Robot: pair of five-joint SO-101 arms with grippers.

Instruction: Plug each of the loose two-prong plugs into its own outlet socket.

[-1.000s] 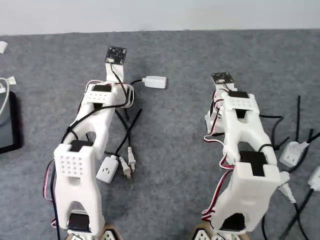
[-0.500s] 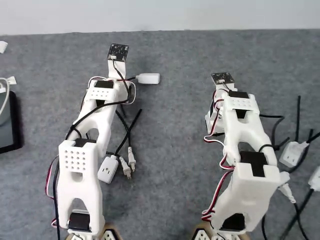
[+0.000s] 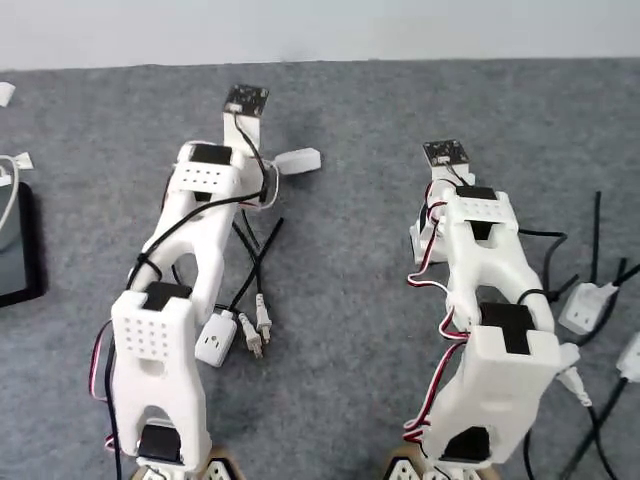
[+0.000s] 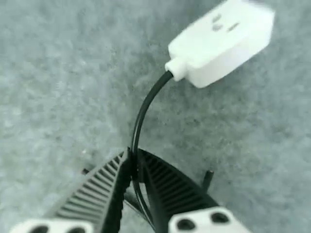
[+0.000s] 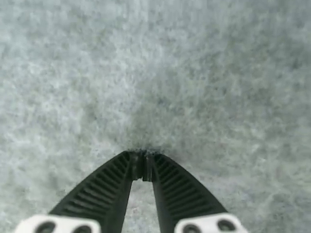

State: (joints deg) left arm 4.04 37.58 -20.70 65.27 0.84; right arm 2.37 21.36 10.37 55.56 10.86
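Grey felt covers the worktop [image 3: 370,260], and over it the left pincer [image 4: 133,158] is clamped on a thin black cord [image 4: 145,104] just behind a tilted white rectangular outlet socket block [image 4: 221,41]. The right pincer [image 5: 142,160] is pressed together on nothing, its tips close to the felt. Two loose two-prong plugs on black cords [image 3: 262,320] lie side by side near the left arm, just beside a second white outlet socket block [image 3: 213,342].

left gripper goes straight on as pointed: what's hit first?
Depth unclear; the grey carpet may come first, or the white outlet socket at the end of the black cord that the left gripper holds.
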